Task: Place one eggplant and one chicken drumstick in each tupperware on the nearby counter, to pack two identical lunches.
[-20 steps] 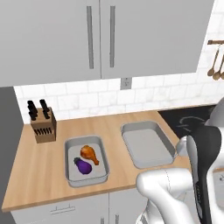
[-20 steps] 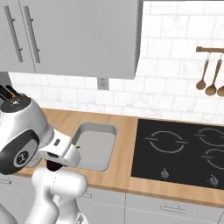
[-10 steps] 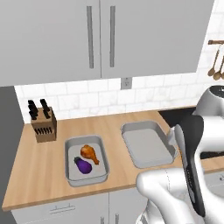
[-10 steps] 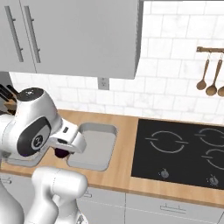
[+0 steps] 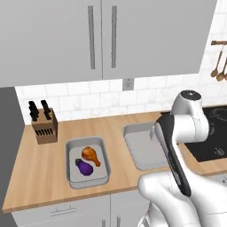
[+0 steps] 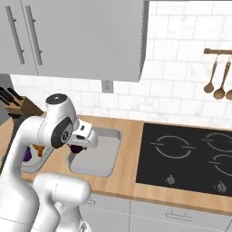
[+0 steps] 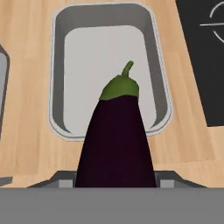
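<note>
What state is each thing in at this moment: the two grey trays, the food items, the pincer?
Left grey rectangular tray: on the counter, holds one eggplant and one drumstick.
Right grey rectangular tray: on the counter, nothing inside.
Small purple eggplant: lying in the left tray.
Orange chicken drumstick: lying in the left tray beside it.
Large purple eggplant: gripped, above the right tray's near rim.
Pincer: shut on the large eggplant.

Soft, even light is filling the kitchen, and nothing is looking dark or hard to see. No bright glare is showing on the bench (image 5: 48, 177) or on the white wall tiles (image 6: 181, 54). Only faint, soft shadows are lying inside the grey trays (image 5: 71, 150). The two base views are looking a little fuzzy, with soft edges. In the hand view the eggplant (image 7: 116, 144) is looking big, dark and smooth, with almost no shine.
</note>
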Controlling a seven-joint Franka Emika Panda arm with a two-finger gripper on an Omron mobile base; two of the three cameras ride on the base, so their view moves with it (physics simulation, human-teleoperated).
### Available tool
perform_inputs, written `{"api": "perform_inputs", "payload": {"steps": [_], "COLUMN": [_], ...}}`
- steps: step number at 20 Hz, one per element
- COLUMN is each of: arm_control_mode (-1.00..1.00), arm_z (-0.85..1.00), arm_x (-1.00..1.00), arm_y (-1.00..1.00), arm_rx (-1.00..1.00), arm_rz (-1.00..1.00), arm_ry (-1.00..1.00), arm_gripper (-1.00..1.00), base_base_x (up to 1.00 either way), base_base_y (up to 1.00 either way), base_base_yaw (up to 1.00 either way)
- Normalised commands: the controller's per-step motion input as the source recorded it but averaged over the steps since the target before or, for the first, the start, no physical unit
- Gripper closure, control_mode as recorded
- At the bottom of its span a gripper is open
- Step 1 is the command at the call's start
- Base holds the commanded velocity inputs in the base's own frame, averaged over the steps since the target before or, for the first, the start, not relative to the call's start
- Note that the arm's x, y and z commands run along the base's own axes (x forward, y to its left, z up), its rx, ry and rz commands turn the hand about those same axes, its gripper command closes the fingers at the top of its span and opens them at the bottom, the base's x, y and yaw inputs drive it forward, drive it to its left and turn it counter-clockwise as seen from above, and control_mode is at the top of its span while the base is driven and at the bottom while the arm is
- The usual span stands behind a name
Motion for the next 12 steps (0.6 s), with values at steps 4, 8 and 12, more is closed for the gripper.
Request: {"api": "perform_inputs", "payload": {"steps": [4,8,12], "arm_control_mode": [-1.0,-1.0,-1.0], "arm_z": [-0.86,-0.61,-0.54], "arm_x": [1.0,0.98,0.86], "arm_y": [0.01,0.0,0.0], "arm_rx": [0.0,0.0,0.0], "arm_rz": [0.06,0.03,0.04], "arm_ry": [0.12,0.08,0.01], "arm_gripper": [1.0,1.0,1.0], "base_base_x": [0.0,0.0,0.0], "base_base_y": [0.0,0.0,0.0], "base_base_yaw": [0.0,0.0,0.0]}}
